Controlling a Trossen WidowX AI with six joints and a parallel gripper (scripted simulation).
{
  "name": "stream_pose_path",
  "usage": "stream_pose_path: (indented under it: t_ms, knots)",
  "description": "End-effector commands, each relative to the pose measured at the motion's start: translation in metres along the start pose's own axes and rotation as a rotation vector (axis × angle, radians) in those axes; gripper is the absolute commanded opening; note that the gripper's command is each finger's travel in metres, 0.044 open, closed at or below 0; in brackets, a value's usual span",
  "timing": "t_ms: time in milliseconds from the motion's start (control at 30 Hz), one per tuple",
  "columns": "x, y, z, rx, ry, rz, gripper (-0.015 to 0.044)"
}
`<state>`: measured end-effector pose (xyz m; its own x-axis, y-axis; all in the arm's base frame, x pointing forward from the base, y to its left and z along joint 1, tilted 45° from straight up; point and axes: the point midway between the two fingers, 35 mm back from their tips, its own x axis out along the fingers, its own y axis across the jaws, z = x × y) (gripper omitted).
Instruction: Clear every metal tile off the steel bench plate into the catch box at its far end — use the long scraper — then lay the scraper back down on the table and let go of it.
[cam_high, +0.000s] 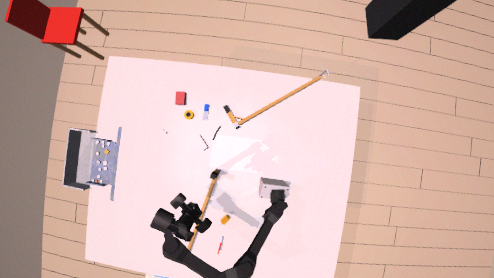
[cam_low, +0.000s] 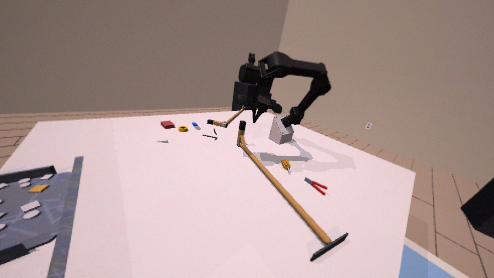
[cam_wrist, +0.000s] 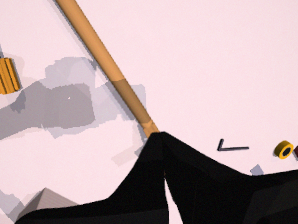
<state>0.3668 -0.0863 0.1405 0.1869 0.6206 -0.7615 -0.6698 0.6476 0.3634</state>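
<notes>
White table (cam_high: 150, 150) (cam_low: 175, 200) (cam_wrist: 225, 60); bench plate (cam_high: 114, 162) (cam_low: 62, 215) holds pale tiles, one orange.

I count 2 long wooden-handled tools: 1 scraper (cam_high: 211, 189) (cam_low: 285, 191) (cam_wrist: 95, 45) and 1 other long tool (cam_high: 280, 100) (cam_low: 235, 117). There's 1 table (cam_high: 150, 155) (cam_low: 175, 215), 1 bench plate (cam_high: 114, 165) (cam_low: 65, 200) and 1 catch box (cam_high: 75, 159). Of the pale tiles (cam_high: 105, 169) (cam_low: 31, 206) I make out at least 8, too small for an exact tally. I also see 1 red block (cam_high: 180, 98) (cam_low: 167, 124), 1 yellow ring (cam_high: 185, 113) (cam_low: 183, 130) (cam_wrist: 278, 150), 1 blue-ended piece (cam_high: 206, 111) (cam_low: 195, 124), 1 L-shaped key (cam_high: 205, 144) (cam_low: 210, 136) (cam_wrist: 233, 148), 1 short bent bar (cam_high: 216, 132) (cam_low: 215, 132), 1 orange object (cam_high: 225, 219) (cam_low: 285, 164) (cam_wrist: 8, 76), 1 pair of red-handled pliers (cam_high: 220, 247) (cam_low: 316, 186) and 1 red chair (cam_high: 62, 25).
</notes>
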Motion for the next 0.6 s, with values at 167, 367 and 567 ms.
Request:
stream_pose_path:
  t_ms: [167, 367, 567]
  knots:
    - [0.006, 0.047, 0.031, -0.175, -0.018, 0.033, 0.0]
    - [0.008, 0.077, 0.048, -0.288, -0.034, 0.048, 0.0]
    - [0.01, 0.109, 0.062, -0.402, -0.051, 0.066, 0.0]
